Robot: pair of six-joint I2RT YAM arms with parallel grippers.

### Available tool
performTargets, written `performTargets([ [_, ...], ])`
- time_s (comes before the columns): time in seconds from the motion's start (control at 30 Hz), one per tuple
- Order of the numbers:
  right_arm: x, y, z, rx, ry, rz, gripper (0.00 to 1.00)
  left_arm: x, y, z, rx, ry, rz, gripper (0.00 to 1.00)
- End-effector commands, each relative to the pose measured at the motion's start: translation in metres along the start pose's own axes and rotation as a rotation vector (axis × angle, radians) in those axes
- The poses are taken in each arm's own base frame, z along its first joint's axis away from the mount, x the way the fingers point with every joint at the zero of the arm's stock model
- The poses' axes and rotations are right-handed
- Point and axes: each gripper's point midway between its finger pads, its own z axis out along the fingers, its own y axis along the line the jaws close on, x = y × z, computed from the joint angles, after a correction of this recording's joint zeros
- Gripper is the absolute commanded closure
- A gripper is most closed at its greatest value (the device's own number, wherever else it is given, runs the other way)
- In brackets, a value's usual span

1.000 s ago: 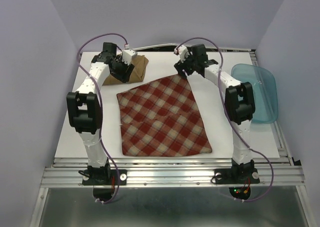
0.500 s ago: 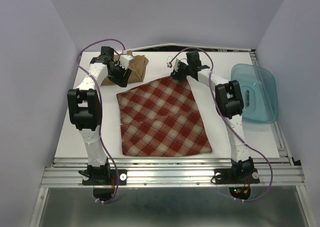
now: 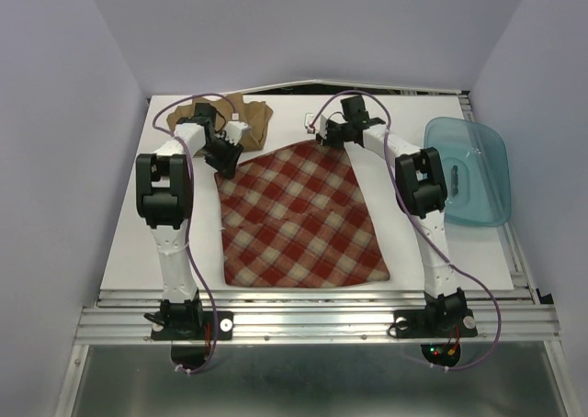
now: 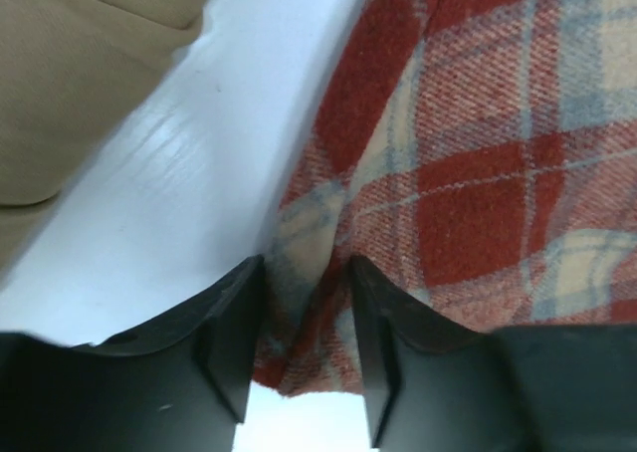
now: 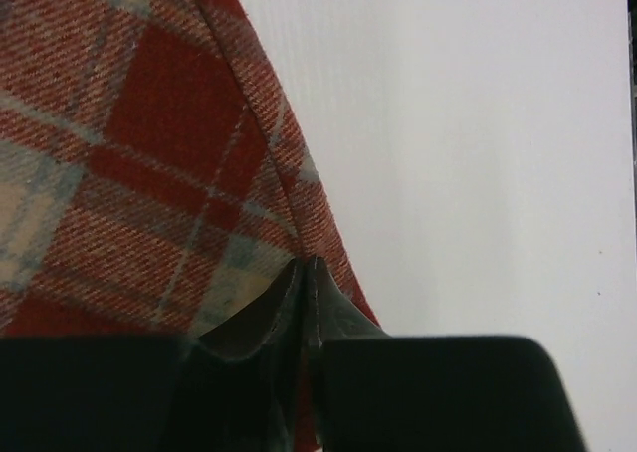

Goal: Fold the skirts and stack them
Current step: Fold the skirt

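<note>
The red-and-cream plaid skirt lies flat mid-table. Behind it at the back left sits the rumpled tan skirt. My left gripper is down at the plaid skirt's far left corner. In the left wrist view its jaws stand apart either side of that corner, with plaid cloth bunched between them and tan cloth at upper left. My right gripper is at the far right corner. Its jaws are shut on the plaid edge.
A translucent blue tub stands at the right edge of the white table. Purple walls close in the left, right and back. The arm bases are bolted to a metal rail at the near edge.
The left gripper moved from over the tan skirt down to the plaid skirt's far left corner and narrowed. The right gripper dropped onto the far right corner and closed on the cloth.
</note>
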Motion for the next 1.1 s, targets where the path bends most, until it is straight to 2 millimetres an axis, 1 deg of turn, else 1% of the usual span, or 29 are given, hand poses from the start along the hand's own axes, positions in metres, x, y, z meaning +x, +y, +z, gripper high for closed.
performTargets([
  [0.0,0.000,-0.007,-0.001,-0.002,0.005,-0.027,0.99,-0.009,0.004,-0.006,-0.005,-0.025,0.015,0.59],
  [0.03,-0.001,-0.009,-0.001,0.002,0.004,-0.030,0.99,-0.011,0.005,-0.006,-0.009,-0.028,0.015,0.63],
  [0.07,0.002,-0.015,-0.004,0.015,0.008,-0.029,0.99,-0.012,0.006,-0.006,-0.009,-0.028,0.015,0.66],
  [0.13,-0.002,-0.023,-0.005,0.035,0.006,-0.043,0.99,-0.018,0.008,-0.008,-0.015,-0.041,0.022,0.73],
  [0.17,0.001,-0.029,-0.009,0.048,0.010,-0.044,0.99,-0.019,0.009,-0.009,-0.016,-0.044,0.023,0.75],
  [0.2,-0.003,-0.036,-0.011,0.066,0.008,-0.050,0.99,-0.022,0.010,-0.011,-0.017,-0.049,0.026,0.80],
  [0.23,0.001,-0.043,-0.015,0.082,0.010,-0.046,0.99,-0.024,0.011,-0.012,-0.020,-0.053,0.027,0.83],
  [0.27,-0.001,-0.046,-0.016,0.090,0.008,-0.048,0.99,-0.024,0.011,-0.013,-0.021,-0.054,0.030,0.87],
  [0.3,-0.002,-0.055,-0.021,0.112,0.004,-0.048,0.99,-0.026,0.010,-0.014,-0.022,-0.060,0.035,0.96],
  [0.33,0.000,-0.061,-0.026,0.126,0.004,-0.047,0.99,-0.027,0.011,-0.016,-0.027,-0.066,0.038,1.00],
  [0.4,-0.005,-0.066,-0.031,0.143,0.000,-0.055,0.99,-0.032,0.013,-0.023,-0.052,-0.087,0.059,1.00],
  [0.43,-0.003,-0.072,-0.037,0.162,0.001,-0.053,0.99,-0.031,0.013,-0.024,-0.059,-0.090,0.065,1.00],
  [0.5,-0.012,-0.074,-0.047,0.181,-0.002,-0.049,0.99,-0.040,0.016,-0.036,-0.098,-0.124,0.088,1.00],
  [0.53,-0.020,-0.088,-0.061,0.231,-0.012,-0.054,0.99,-0.044,0.017,-0.045,-0.120,-0.142,0.094,1.00],
  [0.57,-0.019,-0.087,-0.062,0.239,-0.011,-0.051,0.99,-0.049,0.021,-0.049,-0.147,-0.161,0.102,1.00],
  [0.6,-0.024,-0.096,-0.067,0.273,-0.014,-0.066,0.99,-0.053,0.023,-0.053,-0.160,-0.175,0.109,1.00],
  [0.63,-0.023,-0.104,-0.075,0.302,-0.010,-0.062,0.99,-0.058,0.024,-0.058,-0.176,-0.193,0.109,1.00],
  [0.67,-0.025,-0.109,-0.078,0.316,-0.010,-0.068,0.99,-0.066,0.027,-0.067,-0.200,-0.220,0.118,1.00],
  [0.7,-0.032,-0.117,-0.084,0.342,-0.012,-0.073,0.99,-0.074,0.029,-0.073,-0.217,-0.243,0.120,1.00],
  [0.73,-0.030,-0.125,-0.090,0.364,-0.009,-0.065,0.99,-0.083,0.031,-0.082,-0.235,-0.276,0.127,1.00],
  [0.8,-0.040,-0.134,-0.100,0.395,-0.013,-0.064,0.99,-0.093,0.030,-0.095,-0.257,-0.316,0.137,1.00],
  [0.83,-0.044,-0.135,-0.106,0.401,-0.012,-0.069,0.99,-0.097,0.030,-0.102,-0.268,-0.334,0.143,1.00],
  [0.87,-0.049,-0.135,-0.112,0.406,-0.015,-0.073,0.99,-0.101,0.026,-0.114,-0.283,-0.357,0.162,1.00],
  [0.9,-0.055,-0.134,-0.129,0.416,-0.017,-0.067,0.99,-0.104,0.025,-0.120,-0.292,-0.370,0.172,1.00],
  [0.93,-0.061,-0.132,-0.137,0.413,-0.020,-0.067,0.99,-0.104,0.023,-0.127,-0.299,-0.379,0.182,1.00],
  [0.97,-0.068,-0.128,-0.145,0.409,-0.025,-0.066,0.99,-0.104,0.017,-0.140,-0.313,-0.397,0.208,1.00],
  [1.0,-0.072,-0.118,-0.151,0.379,-0.024,-0.051,0.99,-0.104,0.014,-0.145,-0.320,-0.406,0.227,1.00],
  [1.03,-0.092,-0.117,-0.173,0.388,-0.039,-0.064,0.99,-0.102,0.010,-0.151,-0.324,-0.411,0.247,1.00],
  [1.07,-0.090,-0.103,-0.176,0.355,-0.029,-0.052,0.99,-0.094,-0.001,-0.158,-0.320,-0.415,0.273,1.00],
])
